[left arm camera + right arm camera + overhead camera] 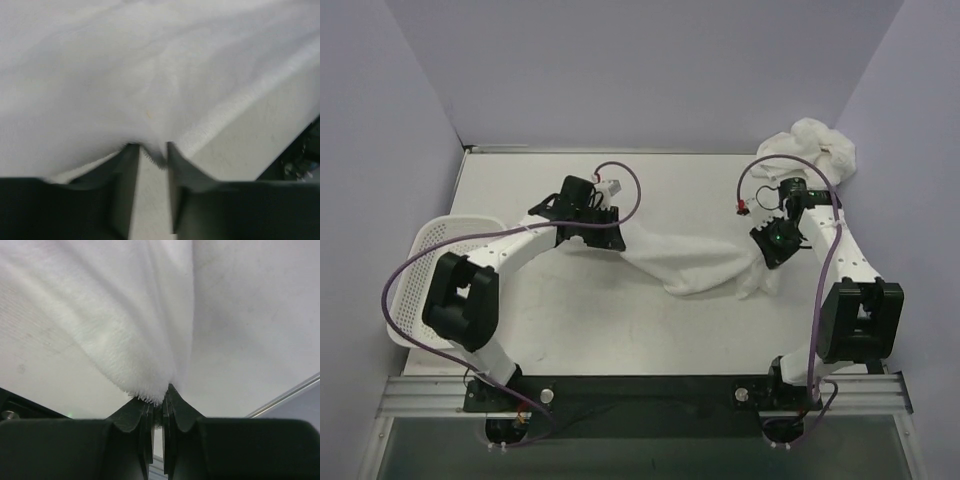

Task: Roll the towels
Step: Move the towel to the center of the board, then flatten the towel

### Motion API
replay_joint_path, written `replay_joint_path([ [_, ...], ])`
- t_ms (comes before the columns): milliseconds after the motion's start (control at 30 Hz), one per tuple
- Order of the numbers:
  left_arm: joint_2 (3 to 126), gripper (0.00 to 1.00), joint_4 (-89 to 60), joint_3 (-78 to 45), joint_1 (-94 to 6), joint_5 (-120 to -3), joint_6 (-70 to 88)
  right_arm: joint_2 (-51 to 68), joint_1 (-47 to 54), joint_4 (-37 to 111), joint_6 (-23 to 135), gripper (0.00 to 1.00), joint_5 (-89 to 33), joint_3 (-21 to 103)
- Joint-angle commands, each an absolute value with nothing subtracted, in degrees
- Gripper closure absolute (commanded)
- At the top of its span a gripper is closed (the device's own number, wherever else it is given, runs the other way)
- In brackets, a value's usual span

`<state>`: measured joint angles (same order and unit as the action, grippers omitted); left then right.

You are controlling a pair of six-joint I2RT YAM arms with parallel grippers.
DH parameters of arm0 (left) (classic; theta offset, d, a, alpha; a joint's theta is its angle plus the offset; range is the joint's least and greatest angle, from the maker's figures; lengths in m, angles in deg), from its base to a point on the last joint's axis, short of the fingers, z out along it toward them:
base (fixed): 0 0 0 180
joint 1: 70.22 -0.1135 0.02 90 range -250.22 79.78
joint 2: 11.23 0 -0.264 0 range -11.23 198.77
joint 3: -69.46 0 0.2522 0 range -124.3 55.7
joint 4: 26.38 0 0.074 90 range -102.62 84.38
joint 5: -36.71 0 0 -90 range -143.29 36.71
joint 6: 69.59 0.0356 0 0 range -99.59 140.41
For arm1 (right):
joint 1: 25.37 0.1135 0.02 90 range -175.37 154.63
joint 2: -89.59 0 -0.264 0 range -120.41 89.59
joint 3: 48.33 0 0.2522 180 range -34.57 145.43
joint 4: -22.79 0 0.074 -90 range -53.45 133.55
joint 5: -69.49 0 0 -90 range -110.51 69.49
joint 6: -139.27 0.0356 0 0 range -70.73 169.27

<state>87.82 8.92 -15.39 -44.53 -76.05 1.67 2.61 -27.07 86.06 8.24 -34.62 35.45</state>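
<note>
Right gripper [159, 402] up close, fingers pinched tight on a bunched corner of the towel [690, 265], while the left gripper [151, 152] opens at the hem at the opposite end. Between them the white cloth sags across the middle of the bench [620, 340]. Over in the far right corner, a second towel [817, 145] sits crumpled, well apart.

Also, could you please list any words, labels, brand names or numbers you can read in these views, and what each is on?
None: no text is readable in any view.
The towel, the heaped towels and the basket show no print, label or number.
</note>
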Motion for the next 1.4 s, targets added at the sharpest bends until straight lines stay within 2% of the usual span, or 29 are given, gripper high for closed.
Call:
replay_joint_path([
  [0, 85.28, 0.49, 16.90, -9.44, -42.89, -82.19, 7.40, 3.37, -22.22, 89.19, 7.18, 0.94, -30.80, 35.58],
  [33, 84.15, 0.34, 18.65, -8.74, -43.93, -86.56, 8.62, 3.98, -20.12, 89.28, 6.57, 0.88, -30.88, 34.44],
  [67, 82.83, 0.23, 19.71, -8.64, -44.90, -88.60, 12.55, 5.21, -19.58, 89.37, 5.25, 0.76, -30.97, 31.73],
  [100, 80.21, 0.14, 20.94, -9.25, -45.95, -90.62, 14.42, 6.00, -19.40, 90.41, 4.11, 0.72, -31.23, 30.39],
  [133, 79.05, 0.14, 24.35, -10.47, -48.40, -93.34, 16.09, 6.97, -19.48, 91.29, 2.97, 0.64, -31.23, 28.82],
  [233, 75.88, 0.14, 31.47, -16.45, -53.32, -93.73, 23.03, 11.27, -20.27, 95.69, -1.34, 0.50, -31.67, 25.11],
  [400, 75.96, 0.16, 40.45, -18.75, -57.39, -87.06, 34.02, 15.24, -25.19, 100.61, -1.80, 0.44, -37.99, 31.49],
  [567, 77.00, 0.18, 40.38, -14.01, -57.48, -73.71, 40.45, 1.99, -31.08, 99.40, 5.31, 0.46, -40.03, 41.70],
  [733, 79.83, 0.20, 40.38, -13.74, -58.79, -70.87, 41.07, -14.43, -31.17, 98.42, 19.18, 0.55, -39.67, 55.04],
  [833, 80.62, 0.21, 40.29, -13.83, -58.97, -69.55, 41.16, -18.68, -31.09, 97.81, 23.16, 0.57, -38.27, 58.59],
  [1133, 84.13, 0.20, 40.38, -13.83, -60.37, -67.70, 40.54, -28.34, -31.00, 88.76, 24.76, 0.63, -31.76, 56.05],
  [1367, 84.83, 0.20, 39.85, -11.63, -61.52, -68.76, 40.01, -30.73, -30.56, 84.28, 25.72, 0.64, -28.95, 55.34],
])
